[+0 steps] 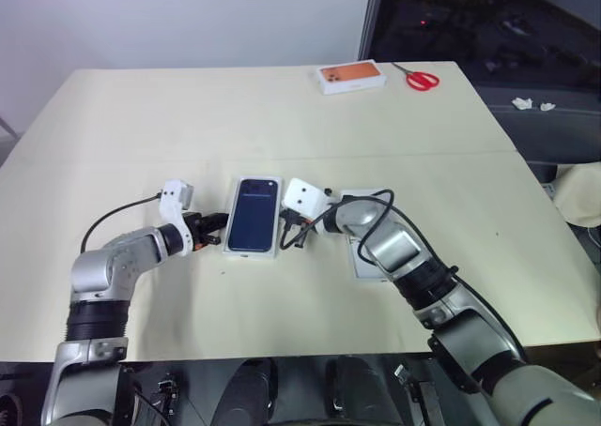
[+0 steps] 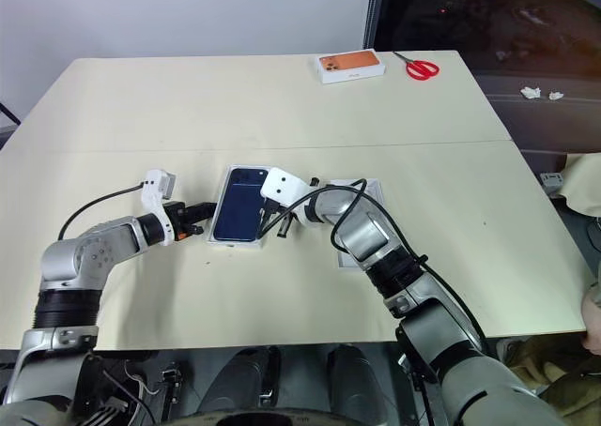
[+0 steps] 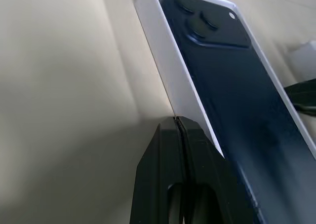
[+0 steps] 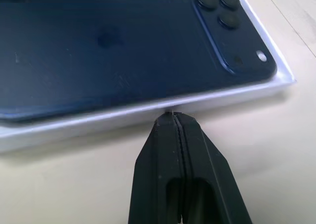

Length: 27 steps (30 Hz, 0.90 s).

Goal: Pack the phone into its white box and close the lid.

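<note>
The dark navy phone (image 1: 254, 215) lies camera side up inside the shallow white box (image 1: 252, 255) at the middle of the table. My left gripper (image 1: 223, 220) is shut with nothing in it, its tip against the box's left long wall (image 3: 165, 71). My right gripper (image 1: 285, 231) is also shut and empty, its tip at the box's right long wall (image 4: 148, 110). The two grippers flank the box from opposite sides. A white rectangular piece that I take for the lid (image 1: 360, 265) lies just right of the box, mostly hidden under my right forearm.
A small white box with an orange top (image 1: 350, 77) and red-handled scissors (image 1: 423, 78) lie at the far right of the table. A seam runs across the tabletop (image 1: 141, 159) behind the box. The near table edge is close below my arms.
</note>
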Each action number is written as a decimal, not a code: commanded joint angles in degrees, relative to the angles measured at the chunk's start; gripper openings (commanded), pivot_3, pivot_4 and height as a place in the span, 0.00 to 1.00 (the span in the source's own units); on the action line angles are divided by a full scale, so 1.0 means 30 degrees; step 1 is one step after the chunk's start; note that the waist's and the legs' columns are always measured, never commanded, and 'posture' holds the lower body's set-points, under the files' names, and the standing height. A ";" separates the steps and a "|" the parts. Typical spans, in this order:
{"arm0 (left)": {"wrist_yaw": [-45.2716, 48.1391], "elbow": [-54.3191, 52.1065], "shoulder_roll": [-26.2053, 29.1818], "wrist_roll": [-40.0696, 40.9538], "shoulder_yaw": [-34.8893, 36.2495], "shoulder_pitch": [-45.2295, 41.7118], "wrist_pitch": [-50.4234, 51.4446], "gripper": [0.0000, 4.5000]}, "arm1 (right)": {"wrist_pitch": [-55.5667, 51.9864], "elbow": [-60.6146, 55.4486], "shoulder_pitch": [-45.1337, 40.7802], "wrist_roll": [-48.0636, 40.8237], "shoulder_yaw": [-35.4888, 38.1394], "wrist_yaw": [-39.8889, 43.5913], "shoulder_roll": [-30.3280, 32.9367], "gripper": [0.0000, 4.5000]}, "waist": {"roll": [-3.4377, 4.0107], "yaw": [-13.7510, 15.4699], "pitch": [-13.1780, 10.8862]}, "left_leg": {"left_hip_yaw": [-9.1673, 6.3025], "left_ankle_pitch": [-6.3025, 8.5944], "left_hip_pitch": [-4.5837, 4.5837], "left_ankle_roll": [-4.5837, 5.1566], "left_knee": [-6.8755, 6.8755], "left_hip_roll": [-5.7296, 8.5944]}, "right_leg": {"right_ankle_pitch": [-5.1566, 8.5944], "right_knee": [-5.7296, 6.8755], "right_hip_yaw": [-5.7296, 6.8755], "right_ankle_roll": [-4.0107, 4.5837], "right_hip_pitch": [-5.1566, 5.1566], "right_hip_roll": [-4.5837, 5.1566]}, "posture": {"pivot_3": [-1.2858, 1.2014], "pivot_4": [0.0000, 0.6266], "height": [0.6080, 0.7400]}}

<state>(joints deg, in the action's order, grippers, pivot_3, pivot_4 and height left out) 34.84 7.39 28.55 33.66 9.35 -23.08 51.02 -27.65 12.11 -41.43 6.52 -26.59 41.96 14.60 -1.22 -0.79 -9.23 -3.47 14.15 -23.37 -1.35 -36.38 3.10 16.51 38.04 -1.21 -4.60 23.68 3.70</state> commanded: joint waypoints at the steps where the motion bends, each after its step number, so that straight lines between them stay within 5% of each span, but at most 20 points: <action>1: 0.0117 -0.0900 -0.0885 0.0040 -0.1252 0.0258 0.0718 0.01 | 0.0107 -0.0693 -0.0039 -0.0031 0.0267 0.0141 -0.0041 0.00 | 0.0000 0.0036 0.0000 | -0.0003 0.0002 0.0000 0.0004 -0.0006 0.0002 | 0.0000 -0.0003 0.0001 0.0000 -0.0004 0.0001 | 0.52 0.24 1.00; 17: -0.0322 -0.1429 -0.2537 -0.0134 -0.1557 -0.0212 0.1543 0.01 | -0.0547 -0.2106 0.0811 -0.0110 0.0531 0.1167 0.1663 0.00 | 0.0000 0.0084 0.0000 | -0.0024 0.0021 0.0003 0.0035 -0.0076 0.0006 | 0.0000 -0.0007 0.0035 0.0000 -0.0063 0.0000 | 0.52 0.24 1.00; 27: -0.0401 -0.0190 -0.6563 -0.1188 -0.4049 -0.2240 0.0847 0.01 | -0.2109 -0.5580 0.3290 -0.0412 0.1861 0.3118 0.6090 0.00 | 0.0015 0.0837 -0.0006 | -0.0033 0.0121 -0.0009 0.0198 -0.0257 0.0063 | 0.0000 -0.0072 0.0074 -0.0004 -0.0198 0.0038 | 0.52 0.24 1.00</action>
<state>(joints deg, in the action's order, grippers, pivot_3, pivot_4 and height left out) 31.99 6.96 11.79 29.21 2.29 -28.62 53.78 -33.88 -2.30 -32.11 6.47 -20.41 50.03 33.27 -1.17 1.72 -9.24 -3.57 14.51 -23.40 -0.75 -37.15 3.28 16.51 37.82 -0.98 -4.61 23.08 3.82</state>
